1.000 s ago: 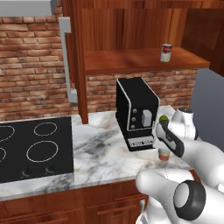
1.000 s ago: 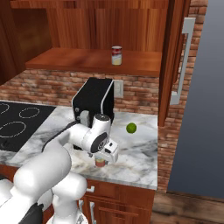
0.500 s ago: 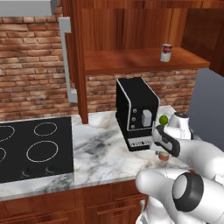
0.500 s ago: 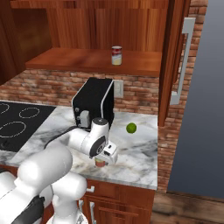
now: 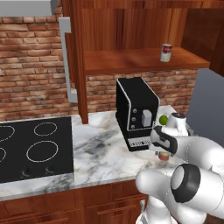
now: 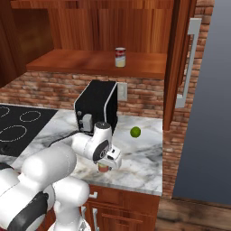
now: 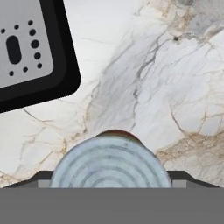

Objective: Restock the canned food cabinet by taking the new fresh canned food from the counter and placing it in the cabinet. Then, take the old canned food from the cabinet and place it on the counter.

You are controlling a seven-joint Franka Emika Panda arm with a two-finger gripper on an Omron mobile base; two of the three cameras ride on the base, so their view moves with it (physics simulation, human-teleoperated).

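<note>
The new fresh canned food (image 7: 109, 164), a squat tin with a silver top, stands on the marble counter (image 5: 105, 153) right of a black appliance. Its orange-red side peeks out under my hand (image 5: 164, 156) (image 6: 104, 168). My gripper (image 7: 110, 178) points straight down over it, and its dark fingertips (image 7: 41, 177) sit close on either side of the tin. The jaws are open, and the tin rests on the counter. The old canned food (image 5: 166, 52) (image 6: 120, 57), red and white, stands on the shelf of the open cabinet (image 5: 131, 61) (image 6: 81, 61).
A black boxy appliance (image 5: 135, 111) (image 6: 95, 106) stands just beside my hand. A small green ball (image 5: 163, 119) (image 6: 135, 131) lies behind the tin. The black stovetop (image 5: 30, 148) is at the left. The cabinet door with its grey bar handle (image 6: 189, 58) hangs open.
My hand has sunk a little over the tin and the fingers have drawn in towards its sides. The tin and the red-and-white can have not moved.
</note>
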